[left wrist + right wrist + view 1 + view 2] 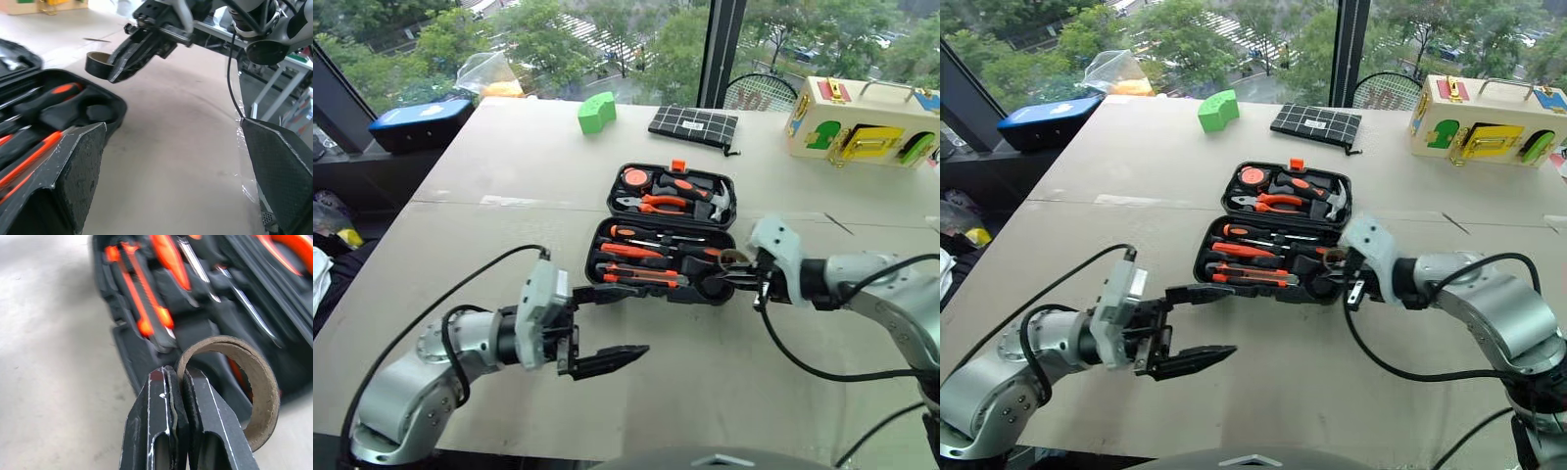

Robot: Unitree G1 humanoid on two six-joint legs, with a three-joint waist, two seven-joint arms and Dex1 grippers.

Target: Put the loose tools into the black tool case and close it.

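The black tool case (607,269) lies open in the middle of the table. Its near half holds slim orange-and-black screwdrivers (641,251); pliers and a hammer fill the far half. My right gripper (728,278) is shut on a small brown round roll (220,343), pinching its wall. It holds the roll just above the right end of the case's near half. That roll (98,64) hangs from the right gripper's fingers in the left wrist view too. My left gripper (636,320) stands open and empty just in front of the case's left end.
At the table's far side sit a green block (596,112), a flat black gridded pouch (693,125) and a wooden latch box (862,122). A blue-lidded dark box (421,122) rests off the far left corner. Bare table surrounds the case.
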